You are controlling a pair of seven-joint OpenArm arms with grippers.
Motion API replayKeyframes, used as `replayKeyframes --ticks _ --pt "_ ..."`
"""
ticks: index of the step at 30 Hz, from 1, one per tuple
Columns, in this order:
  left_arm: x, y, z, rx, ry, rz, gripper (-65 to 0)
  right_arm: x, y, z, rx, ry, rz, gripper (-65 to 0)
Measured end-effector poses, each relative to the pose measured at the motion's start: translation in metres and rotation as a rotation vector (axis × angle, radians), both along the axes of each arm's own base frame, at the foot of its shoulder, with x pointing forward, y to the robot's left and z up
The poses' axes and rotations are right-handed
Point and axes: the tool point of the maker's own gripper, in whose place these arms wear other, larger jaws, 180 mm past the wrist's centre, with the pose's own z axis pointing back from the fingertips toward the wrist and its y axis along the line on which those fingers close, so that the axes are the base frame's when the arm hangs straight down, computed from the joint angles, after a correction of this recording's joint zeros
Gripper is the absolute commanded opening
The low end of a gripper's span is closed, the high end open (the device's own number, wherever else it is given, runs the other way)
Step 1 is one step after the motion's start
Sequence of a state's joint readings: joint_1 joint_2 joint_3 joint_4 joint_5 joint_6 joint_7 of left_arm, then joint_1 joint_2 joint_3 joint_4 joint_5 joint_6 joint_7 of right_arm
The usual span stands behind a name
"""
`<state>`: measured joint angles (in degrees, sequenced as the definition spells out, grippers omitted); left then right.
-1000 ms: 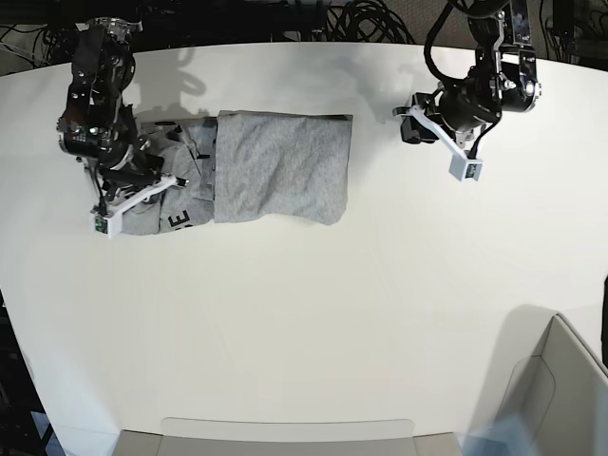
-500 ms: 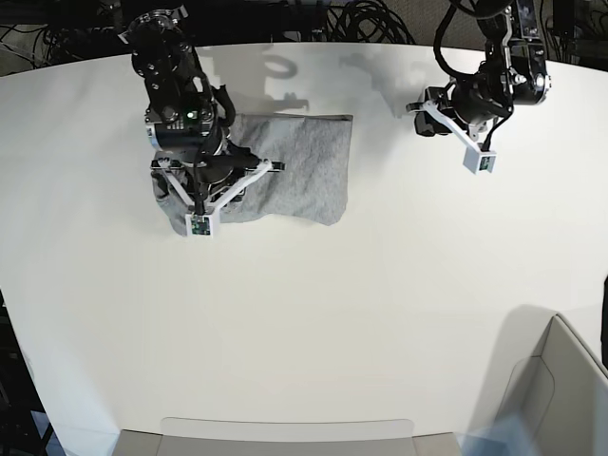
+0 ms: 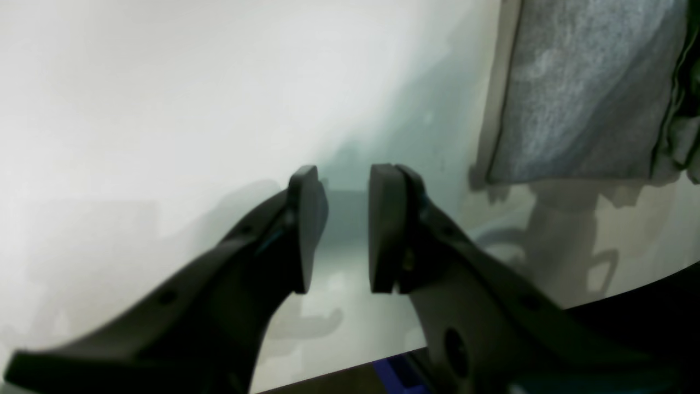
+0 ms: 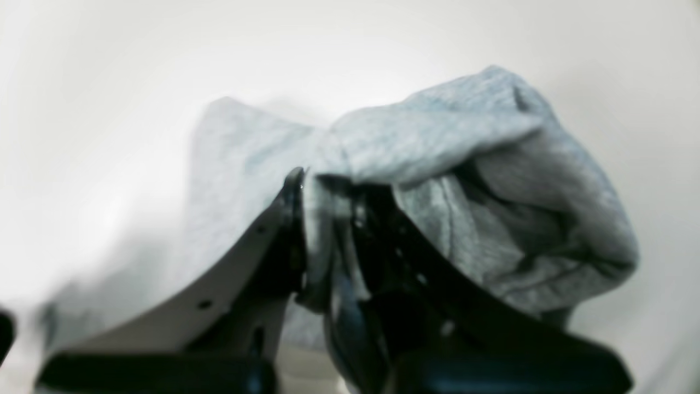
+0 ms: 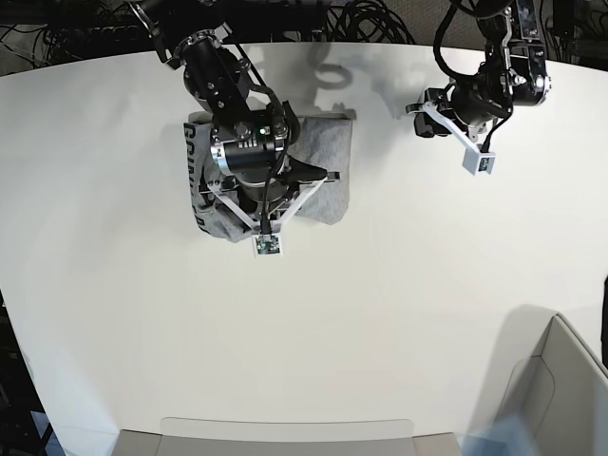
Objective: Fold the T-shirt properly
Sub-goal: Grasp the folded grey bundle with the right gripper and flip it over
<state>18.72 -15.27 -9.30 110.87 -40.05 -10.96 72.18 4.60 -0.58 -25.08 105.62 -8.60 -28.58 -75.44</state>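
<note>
On the white table [image 5: 380, 313], right jaws pinching grey T-shirt [image 4: 437, 137] fold, left jaws parted, empty.

The left gripper [image 3: 342, 227] fills the lower half of the view, its two dark fingers [image 3: 306, 219] rising from five and seven o'clock with a narrow gap between the pads and nothing held. It hangs over the white table [image 3: 164, 98]. At two o'clock lies the grey T-shirt [image 3: 579, 93], folded with a straight edge, well apart from the gripper
</note>
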Motion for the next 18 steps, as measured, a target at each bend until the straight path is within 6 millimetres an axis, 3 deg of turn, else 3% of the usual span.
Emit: replayKeyframes --ticks 5,12,18 --pt "0.000 0.003 0.000 0.011 0.001 -0.008 -49.4 0.007 0.004 -0.022 -0.039 0.071 -0.007 -63.8" --pt "0.003 0.002 0.002 0.010 -0.008 -0.007 -49.4 -0.001 0.028 -0.036 -0.021 0.134 0.018 -37.2" --pt "0.003 0.003 0.002 0.011 -0.008 -0.007 -49.4 -0.021 0.072 -0.031 -0.036 0.115 0.186 -35.7"
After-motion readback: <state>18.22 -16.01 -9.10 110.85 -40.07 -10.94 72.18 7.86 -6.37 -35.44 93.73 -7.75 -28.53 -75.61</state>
